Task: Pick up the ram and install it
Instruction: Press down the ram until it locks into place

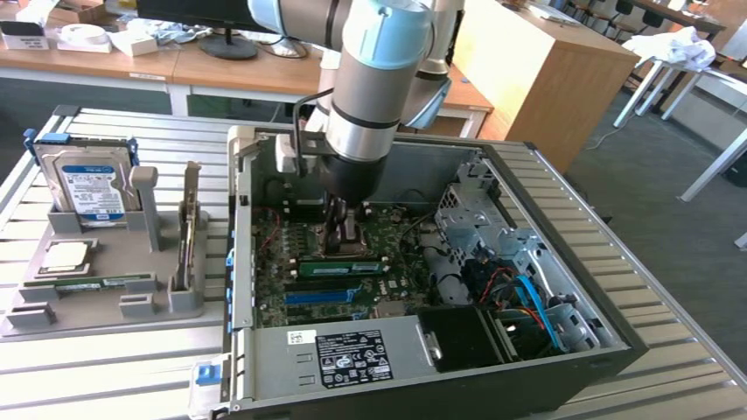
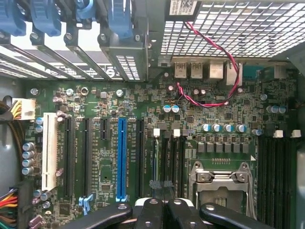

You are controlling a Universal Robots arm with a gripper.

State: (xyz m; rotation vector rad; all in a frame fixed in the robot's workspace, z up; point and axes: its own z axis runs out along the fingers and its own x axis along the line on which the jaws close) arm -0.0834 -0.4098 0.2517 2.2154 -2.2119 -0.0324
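Daylight floods the exterior view evenly, brightest at the upper right of the frame, where a crumpled white cloth point(image 1: 677, 48) nearly washes out. The ribbed grey metal table point(image 1: 105, 359) shows pale sheen. The open black computer case point(image 1: 467, 385) keeps its interior dimmer. In the wrist view, the green motherboard point(image 2: 143, 119) is sharp, while the blue plastic latches point(image 2: 45, 16) look soft and glare-backed.
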